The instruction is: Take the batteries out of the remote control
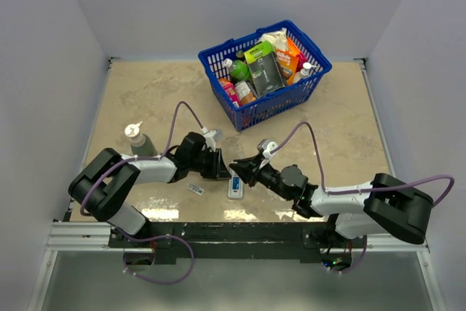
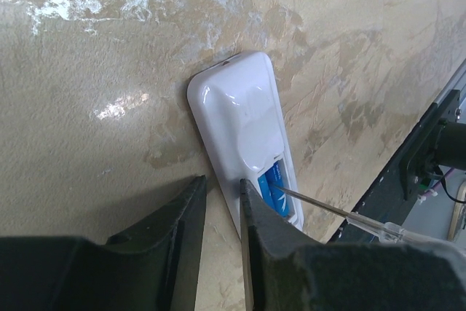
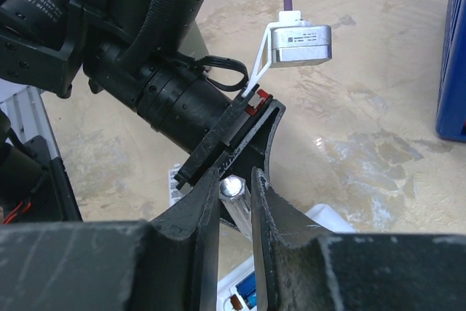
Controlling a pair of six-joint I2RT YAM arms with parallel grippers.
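Right gripper point(image 3: 234, 176) clamps a screwdriver point(image 3: 233, 193); left gripper point(image 2: 222, 182) slightly parted beside the remote control point(image 2: 240, 118), lying near-to-far.

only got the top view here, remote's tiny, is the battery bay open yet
observer: Yes. The left wrist view shows the remote control with its bay open at one end, blue batteries inside.
operator: what's the right gripper got
observer: The right gripper is shut on a screwdriver with a clear handle; its thin tip reaches into the bay.
operator: left gripper clamping the remote
observer: Not visibly. The left gripper has its jaws slightly apart, one finger overlapping the remote's edge.
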